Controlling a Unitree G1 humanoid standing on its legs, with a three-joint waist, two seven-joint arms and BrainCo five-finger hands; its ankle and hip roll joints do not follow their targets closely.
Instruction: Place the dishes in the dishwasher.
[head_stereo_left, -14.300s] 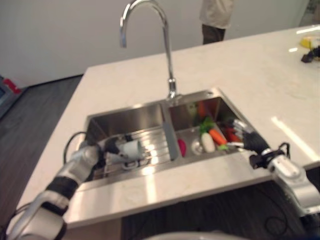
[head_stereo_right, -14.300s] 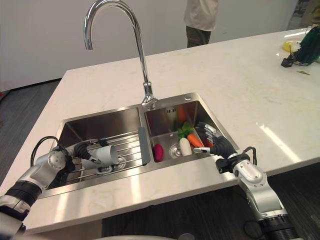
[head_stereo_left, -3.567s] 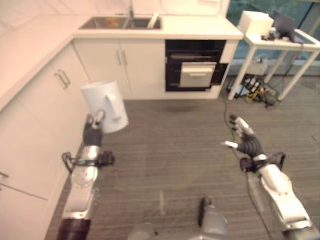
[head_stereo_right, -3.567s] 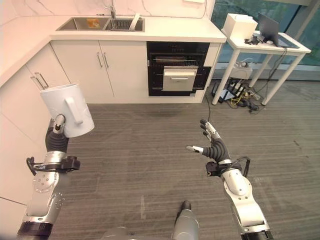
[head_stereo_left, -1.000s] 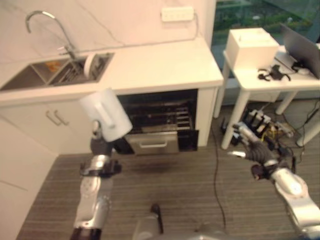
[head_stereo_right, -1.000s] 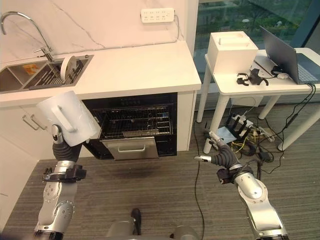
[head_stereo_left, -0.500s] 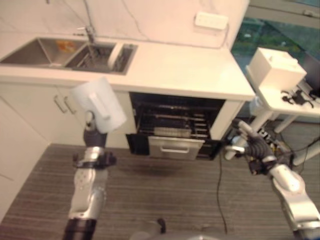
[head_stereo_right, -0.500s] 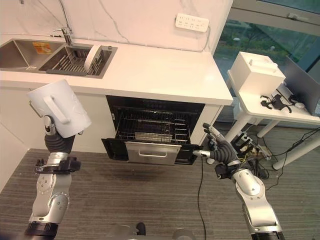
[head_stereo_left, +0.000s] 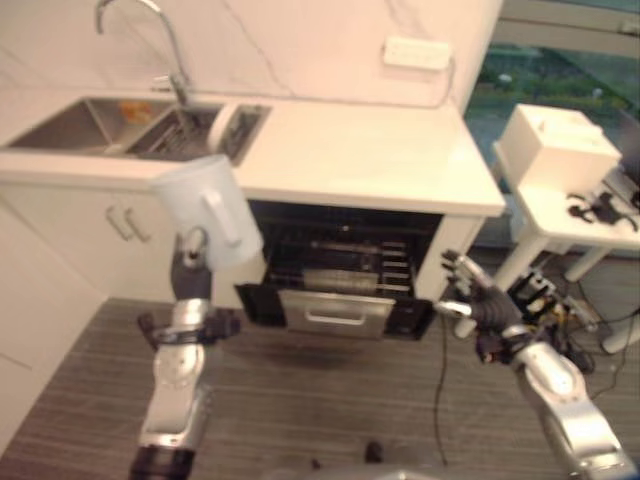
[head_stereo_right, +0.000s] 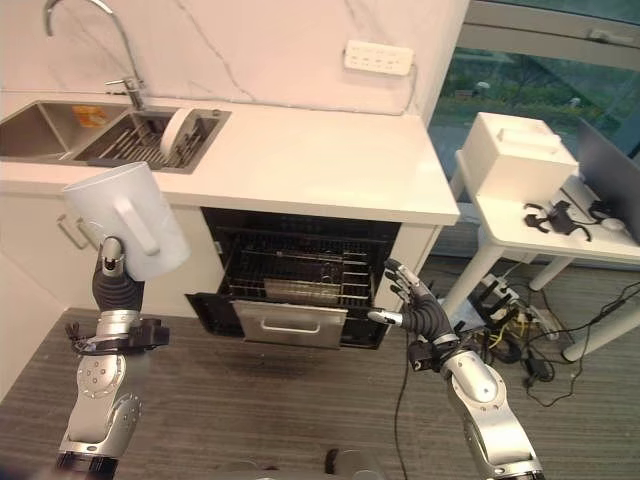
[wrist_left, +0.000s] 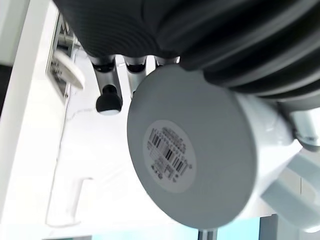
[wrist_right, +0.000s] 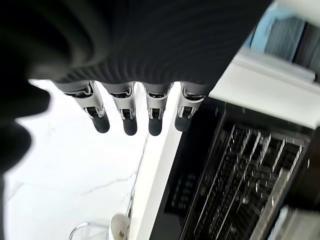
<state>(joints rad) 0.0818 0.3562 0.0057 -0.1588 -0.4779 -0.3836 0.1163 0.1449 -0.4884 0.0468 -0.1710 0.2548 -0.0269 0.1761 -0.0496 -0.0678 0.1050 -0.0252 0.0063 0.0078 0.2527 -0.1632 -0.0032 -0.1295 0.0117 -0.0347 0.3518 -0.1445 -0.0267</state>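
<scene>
The view has swung closer to the open black built-in dishwasher (head_stereo_right: 290, 275) under the white worktop (head_stereo_right: 320, 165). The left robot hand (head_stereo_right: 112, 272) still grips the white handled jug (head_stereo_right: 127, 235), raised beside it; the right robot hand (head_stereo_right: 420, 315), fingers straight and empty, nears the rack, so loading looks imminent.

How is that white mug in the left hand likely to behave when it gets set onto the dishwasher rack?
The white mug looks rigid and glazed, so probably slippery and breakable if knocked on the wire rack. The left hand holds it mouth-up from below, so it may shift when tilted. Its flat base should stand steadily, though the side handle could snag wires.
</scene>
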